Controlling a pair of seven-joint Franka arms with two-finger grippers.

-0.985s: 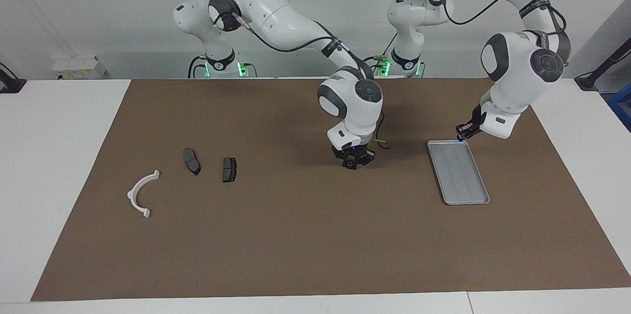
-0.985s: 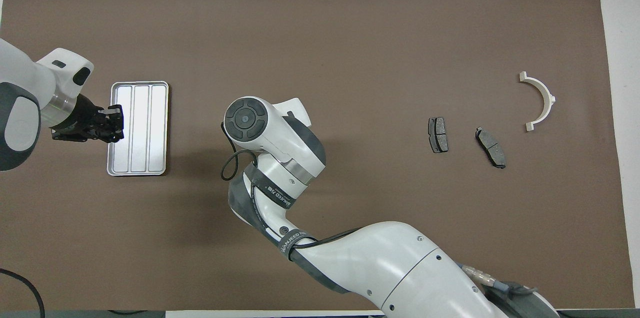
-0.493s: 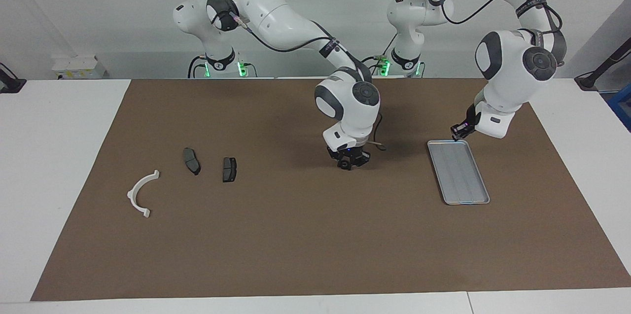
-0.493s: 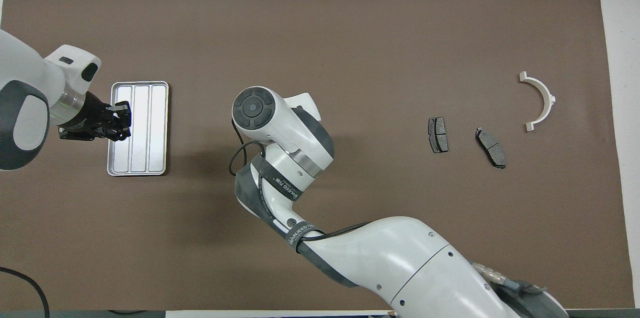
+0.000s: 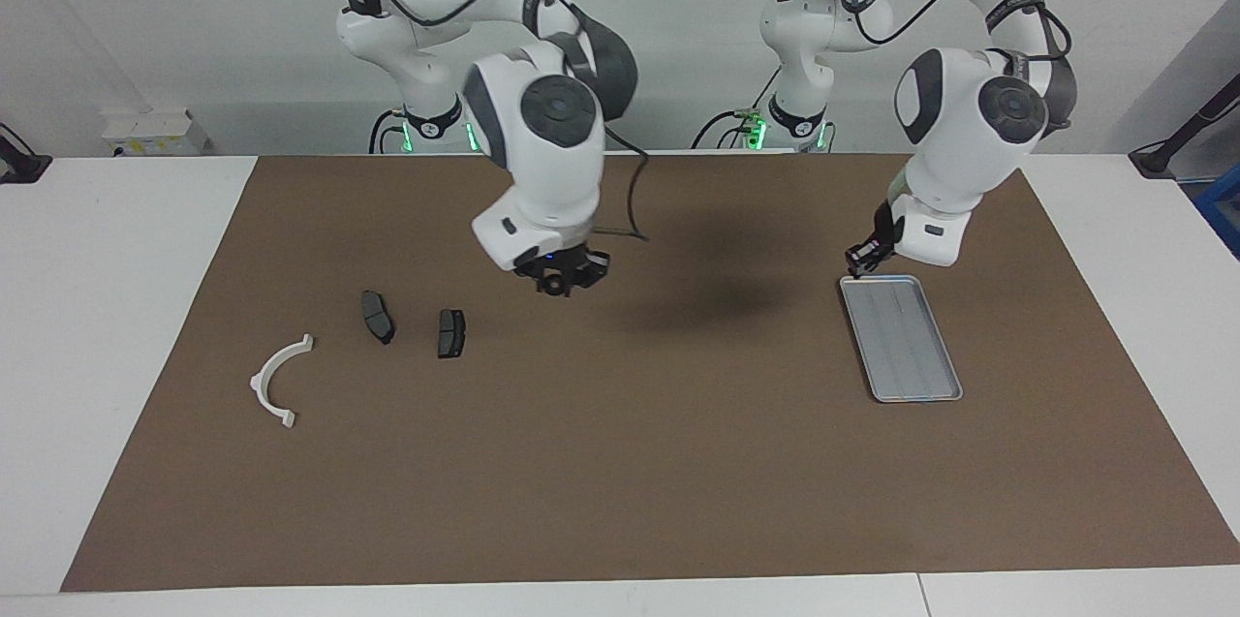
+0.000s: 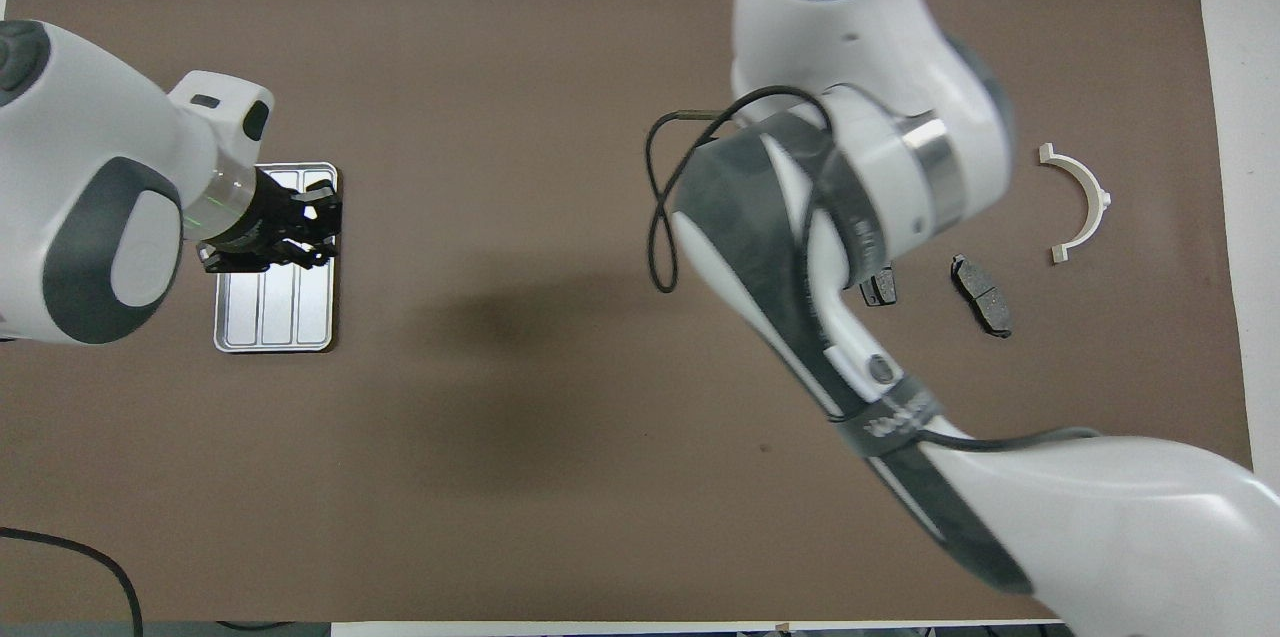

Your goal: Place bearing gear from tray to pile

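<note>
My right gripper point(image 5: 555, 284) hangs in the air over the mat, beside the pile on the tray's side. It is shut on a small dark round part, the bearing gear point(image 5: 553, 288). In the overhead view my own arm hides it. The pile holds a white half-ring bracket point(image 5: 279, 381) point(image 6: 1081, 201) and two dark brake pads point(image 5: 377, 317) point(image 5: 450, 333) point(image 6: 981, 282). The silver tray point(image 5: 902, 339) point(image 6: 273, 317) lies toward the left arm's end with nothing in it. My left gripper point(image 5: 863, 260) point(image 6: 313, 229) is shut, most likely on something, over the tray.
A brown mat point(image 5: 620, 462) covers most of the white table. A loose black cable point(image 6: 660, 217) hangs from the right arm's wrist. One brake pad point(image 6: 880, 287) is partly covered by the right arm in the overhead view.
My right gripper has risen and swung with the dark part from the middle of the mat toward the pile. My left gripper has shifted a little over the tray.
</note>
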